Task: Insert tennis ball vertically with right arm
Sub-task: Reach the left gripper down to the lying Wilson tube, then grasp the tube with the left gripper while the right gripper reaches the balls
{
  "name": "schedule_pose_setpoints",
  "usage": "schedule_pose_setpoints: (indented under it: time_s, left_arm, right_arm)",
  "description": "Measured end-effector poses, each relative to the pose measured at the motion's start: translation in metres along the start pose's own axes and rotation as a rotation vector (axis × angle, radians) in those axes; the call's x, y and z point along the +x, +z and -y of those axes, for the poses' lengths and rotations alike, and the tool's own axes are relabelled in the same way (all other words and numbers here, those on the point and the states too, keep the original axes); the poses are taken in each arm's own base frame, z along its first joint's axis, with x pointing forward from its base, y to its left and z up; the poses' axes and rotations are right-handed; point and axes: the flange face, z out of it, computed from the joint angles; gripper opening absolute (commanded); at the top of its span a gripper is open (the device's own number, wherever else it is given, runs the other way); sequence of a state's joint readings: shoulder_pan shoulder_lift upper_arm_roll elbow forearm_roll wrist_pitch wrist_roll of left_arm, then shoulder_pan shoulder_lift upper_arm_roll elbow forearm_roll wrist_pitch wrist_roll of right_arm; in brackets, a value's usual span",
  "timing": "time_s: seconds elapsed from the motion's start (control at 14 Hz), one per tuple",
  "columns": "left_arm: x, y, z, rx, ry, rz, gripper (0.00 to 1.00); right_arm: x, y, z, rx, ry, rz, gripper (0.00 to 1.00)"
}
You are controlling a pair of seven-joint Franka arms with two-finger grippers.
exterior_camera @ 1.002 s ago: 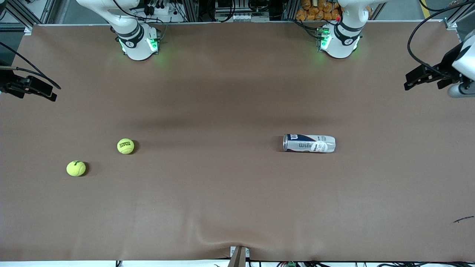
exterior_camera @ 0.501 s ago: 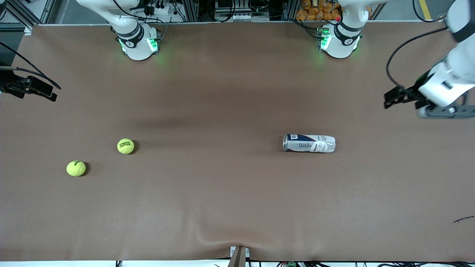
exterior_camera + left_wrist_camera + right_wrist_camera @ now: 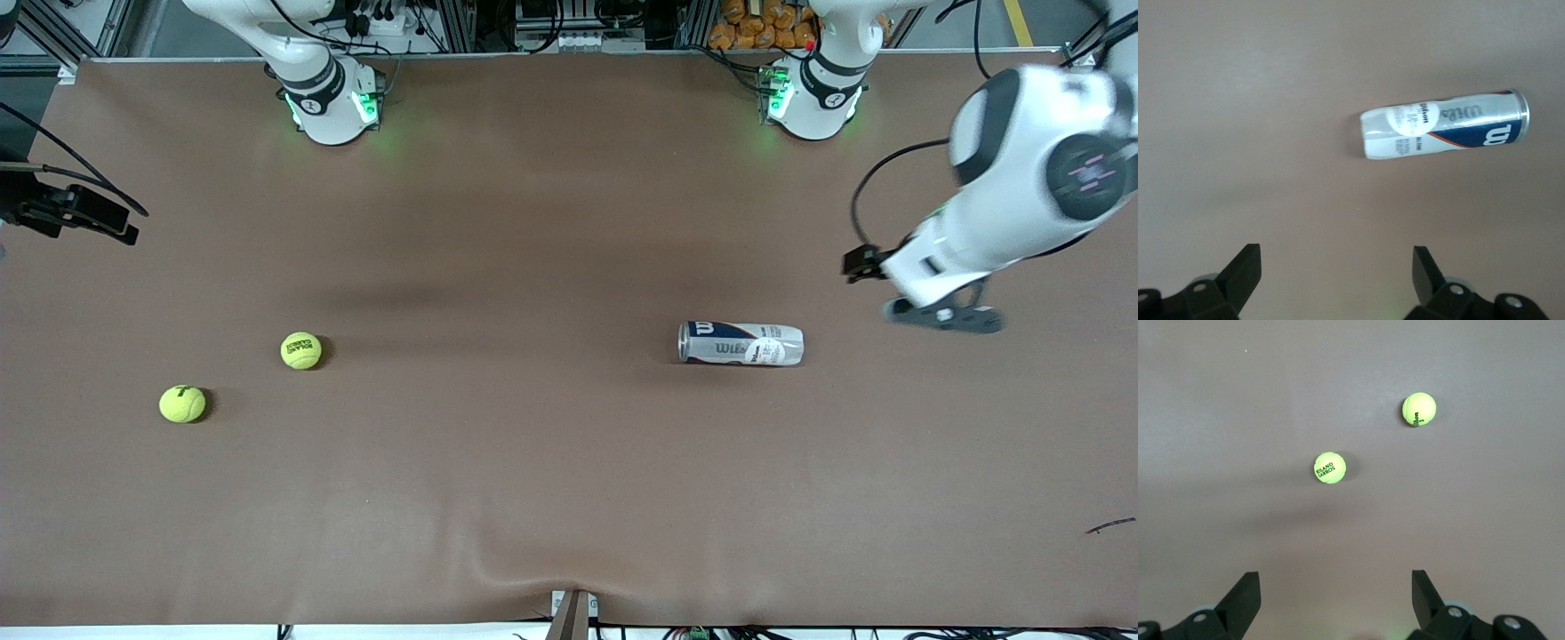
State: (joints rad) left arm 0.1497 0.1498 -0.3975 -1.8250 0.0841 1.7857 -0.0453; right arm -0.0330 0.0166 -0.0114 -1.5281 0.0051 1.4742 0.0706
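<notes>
Balls (image 3: 300,350) (image 3: 182,404) lie well apart from toppled can (image 3: 741,343) (both pincers open).

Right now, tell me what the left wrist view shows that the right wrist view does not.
Only the left wrist view shows the tennis ball can, lying on its side, with the open left gripper above the table short of it. Only the right wrist view shows the two tennis balls, the Roland Garros ball and the Wilson ball, apart from each other, under the open right gripper. Both show bare brown table and empty fingers.
</notes>
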Motion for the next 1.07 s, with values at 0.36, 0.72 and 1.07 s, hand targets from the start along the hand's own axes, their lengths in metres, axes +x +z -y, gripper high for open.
schedule_pose_setpoints:
  time_s: [0.36,0.72,1.07]
  left_arm:
    - [0.018,0.053,-0.076,0.048,0.195,0.063,1.0]
    - [0.02,0.077,-0.117,0.057,0.479,0.088,1.0]
    - [0.017,0.12,-0.156,0.211,0.758,0.157,1.0]
  right_arm:
    - [0.0,0.001,0.0,0.0,0.0,0.001,1.0]
    - [0.001,0.002,0.0,0.0,0.0,0.004,1.0]
    - [0.003,0.005,0.0,-0.001,0.0,0.008,1.0]
